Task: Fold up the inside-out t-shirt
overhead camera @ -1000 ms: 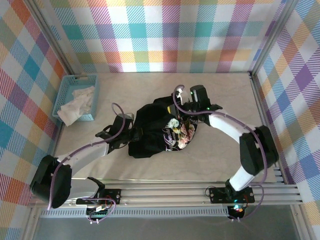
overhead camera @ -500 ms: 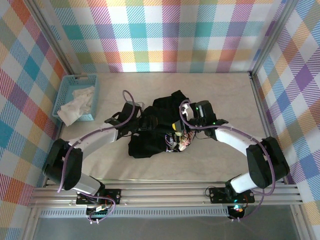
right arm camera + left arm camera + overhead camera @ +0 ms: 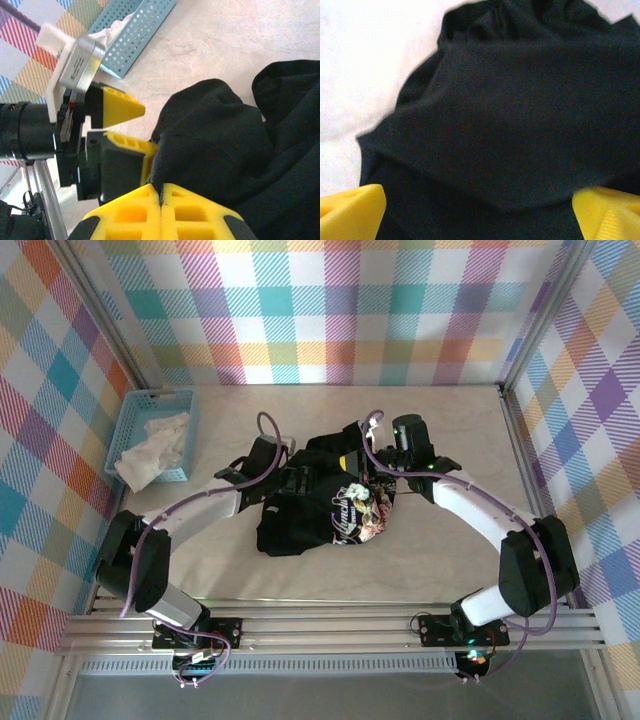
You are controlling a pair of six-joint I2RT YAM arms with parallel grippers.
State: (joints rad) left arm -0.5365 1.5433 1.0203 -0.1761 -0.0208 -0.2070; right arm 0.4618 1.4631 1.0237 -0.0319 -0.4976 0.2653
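**Left gripper open at the shirt, right gripper pinching it**

At the desk's [image 3: 330,578] left, the light-blue basket [image 3: 160,394] and its white cloth [image 3: 150,450] play no part. The left gripper [image 3: 480,212] stands wide open over the crumpled black t-shirt [image 3: 300,525] mid-desk. It clasps nothing and is probably poised for a fresh hold. The right gripper [image 3: 161,202] is closed tight on a raised shirt edge, likely to keep it lifted. Bunching hides collar and sleeves; a sizable floral print [image 3: 360,515] shows.

Enclosed on three sides by pastel plaid walls [image 3: 330,310]. Floored with a pale marbled counter [image 3: 450,550], edged in front by aluminium rails [image 3: 330,625]. Lit softly, evenly.
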